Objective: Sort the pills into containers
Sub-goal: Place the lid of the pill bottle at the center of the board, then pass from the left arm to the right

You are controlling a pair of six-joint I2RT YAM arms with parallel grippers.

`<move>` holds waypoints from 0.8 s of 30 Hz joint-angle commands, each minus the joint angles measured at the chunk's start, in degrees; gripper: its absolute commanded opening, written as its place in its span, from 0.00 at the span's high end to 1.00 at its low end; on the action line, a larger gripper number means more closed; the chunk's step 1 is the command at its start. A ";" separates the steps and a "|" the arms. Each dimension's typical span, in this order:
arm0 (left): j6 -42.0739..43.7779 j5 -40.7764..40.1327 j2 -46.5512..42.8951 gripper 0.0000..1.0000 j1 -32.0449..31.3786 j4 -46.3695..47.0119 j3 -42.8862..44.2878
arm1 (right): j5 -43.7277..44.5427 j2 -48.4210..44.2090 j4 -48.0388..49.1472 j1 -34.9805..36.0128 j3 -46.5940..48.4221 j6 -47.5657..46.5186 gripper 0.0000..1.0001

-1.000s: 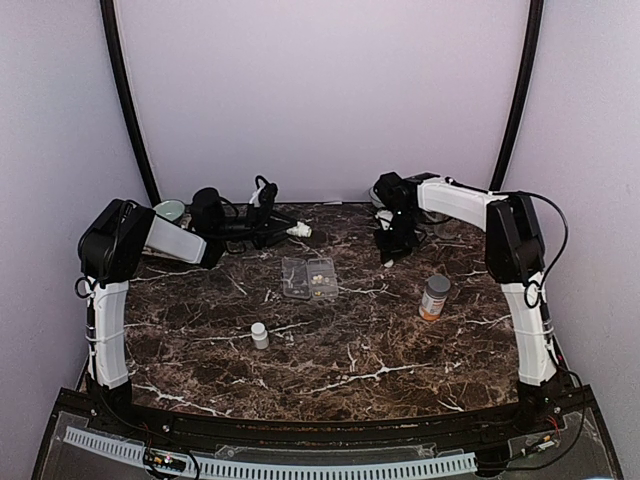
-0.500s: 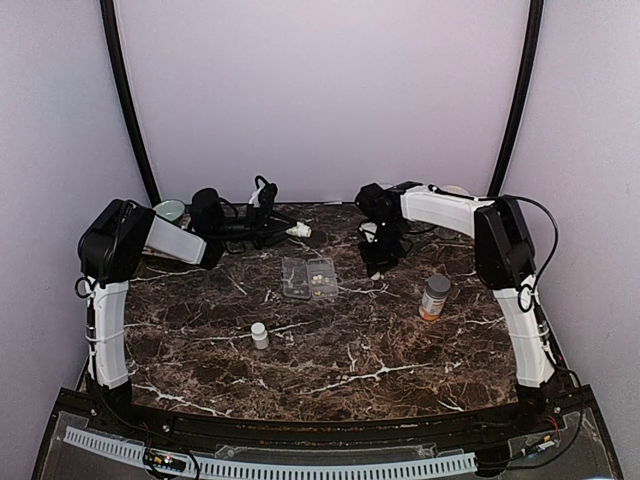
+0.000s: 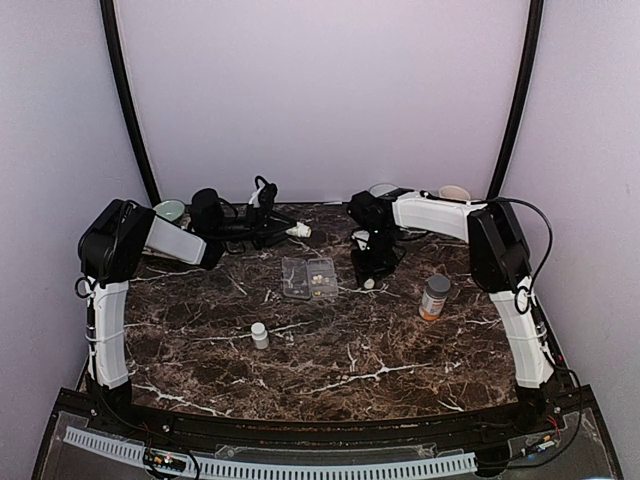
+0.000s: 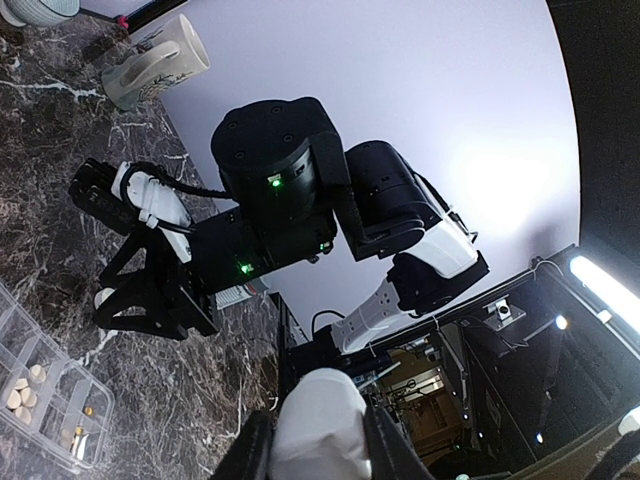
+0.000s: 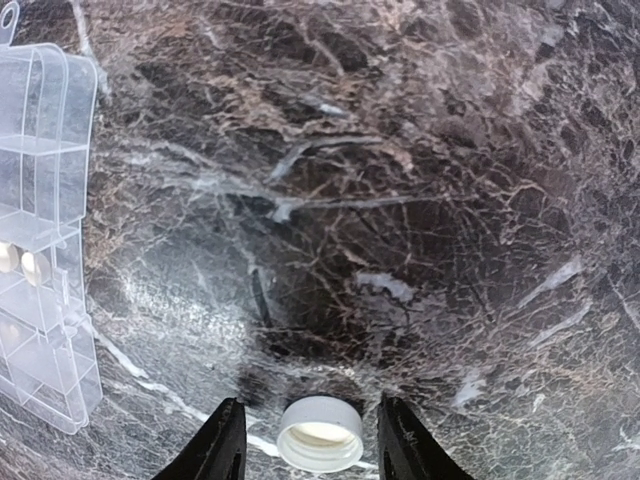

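Standing just right of the pill box (image 3: 295,275), the right end effector (image 5: 310,412) gaped around a cap (image 5: 320,435). The left end effector (image 4: 318,432) clamped a bottle (image 4: 315,408).

Tabletop (image 3: 330,350): dark brown marble, white veining. Pill box (image 3: 296,283): clear, colourless. Pills (image 3: 318,274): cream. Bottle (image 3: 434,300) at 3 o'clock of box: orange, grey cap. Small bottle (image 3: 259,335) at 7 o'clock: white. Held bottle (image 4: 318,425): white. Loose cap (image 5: 320,433): white. Arms (image 3: 105,320): black joints, white links. Walls (image 3: 320,100): pale lilac.
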 commanded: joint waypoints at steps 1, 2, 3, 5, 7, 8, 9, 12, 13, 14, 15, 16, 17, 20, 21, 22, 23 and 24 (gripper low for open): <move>-0.80 0.79 -2.85 1.00 0.39 2.98 -0.34 | 1.01 -1.11 1.23 0.11 -0.37 0.67 0.53; -1.15 0.78 -2.89 1.00 0.42 3.19 -0.34 | 1.45 -1.78 1.53 0.11 -0.37 0.84 0.53; -1.30 0.79 -2.92 1.00 0.46 3.35 -0.32 | 1.82 -2.37 1.88 0.11 -0.37 0.99 0.53; -1.35 0.80 -3.07 1.00 0.43 3.21 -0.17 | 2.56 -3.76 2.94 0.16 -0.37 1.28 0.53; -1.24 0.66 -3.27 1.00 0.38 2.90 -0.12 | 3.25 -5.30 3.88 0.11 -0.33 1.61 0.53; -1.23 0.65 -3.34 1.00 0.45 2.80 -0.08 | 3.40 -6.08 4.17 0.11 -0.25 1.62 0.53; -1.23 0.46 -3.48 1.00 0.45 2.75 -0.08 | 3.55 -6.88 4.53 0.11 -0.20 1.74 0.53; -0.65 -0.27 -3.93 1.00 0.43 2.05 -0.15 | 3.51 -9.78 6.16 0.18 -0.75 2.20 0.53; -0.26 -0.62 -4.12 1.00 0.44 1.63 -0.24 | 3.39 -10.99 7.06 0.31 -1.47 2.52 0.53; 0.12 -0.99 -4.27 1.00 0.39 1.21 -0.29 | 3.15 -12.06 7.99 0.36 -1.97 2.68 0.53; 0.43 -1.27 -4.38 1.00 0.38 0.84 -0.26 | 2.88 -13.27 8.96 0.51 -2.61 2.85 0.53; 0.43 -1.59 -4.45 1.00 0.41 0.78 -0.25 | 2.69 -14.51 10.15 0.82 -3.32 3.14 0.53; 0.37 -1.88 -4.46 1.00 0.43 0.84 -0.29 | 2.44 -15.59 11.03 1.08 -3.82 3.29 0.53; -0.33 -2.94 -4.28 1.00 0.39 1.38 -0.25 | 1.97 -19.02 14.45 2.36 -5.75 3.55 0.53; -0.96 -3.30 -4.13 1.00 0.35 1.99 -0.25 | 1.67 -20.07 15.72 2.84 -6.50 3.70 0.53; -1.90 -3.49 -3.87 1.00 0.35 2.90 -0.13 | 1.20 -21.20 17.32 3.25 -7.43 4.10 0.53; -2.96 -3.79 -3.54 1.00 0.40 4.13 -0.08 | 0.44 -22.26 19.06 3.59 -8.52 4.57 0.53; -4.04 -4.00 -3.22 1.00 0.36 5.17 0.05 | -0.61 -23.32 20.93 3.81 -9.60 5.09 0.53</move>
